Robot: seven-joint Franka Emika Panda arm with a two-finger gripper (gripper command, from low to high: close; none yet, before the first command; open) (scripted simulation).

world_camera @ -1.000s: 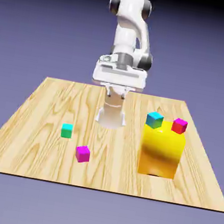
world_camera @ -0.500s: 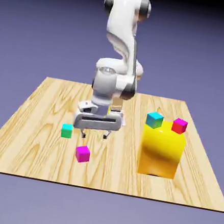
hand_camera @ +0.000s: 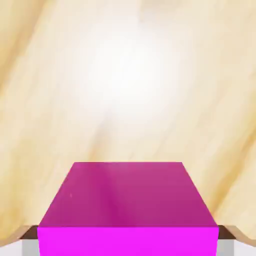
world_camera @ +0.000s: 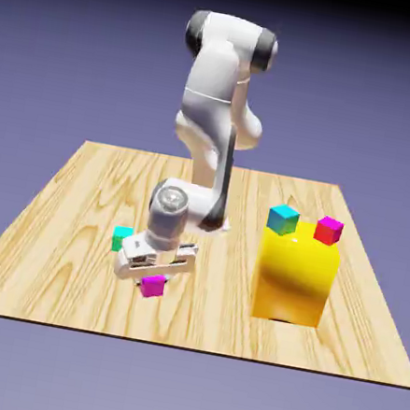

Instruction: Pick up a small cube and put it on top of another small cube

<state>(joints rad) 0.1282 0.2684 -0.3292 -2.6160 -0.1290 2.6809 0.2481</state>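
The small cube (world_camera: 153,285), magenta-pink, sits on the wooden table (world_camera: 68,194) toward the front, left of the middle in the exterior view. My gripper (world_camera: 152,276) is down over it, the white hand just above the cube. In the hand view the small cube (hand_camera: 127,205) fills the lower part of the picture, and the grey fingertips (hand_camera: 29,246) press against its left and right sides. The gripper is shut on this cube, which still looks to be resting on the wood.
A teal cube (world_camera: 122,237) lies on the table just left of the hand, partly hidden by it. A big yellow block (world_camera: 295,282) stands at the exterior view's right, carrying a teal cube (world_camera: 283,219) and a red-sided cube (world_camera: 329,230).
The hand has dropped from above the table down onto the magenta cube. Its jaws, wide open half a second ago, have closed on the cube's sides.
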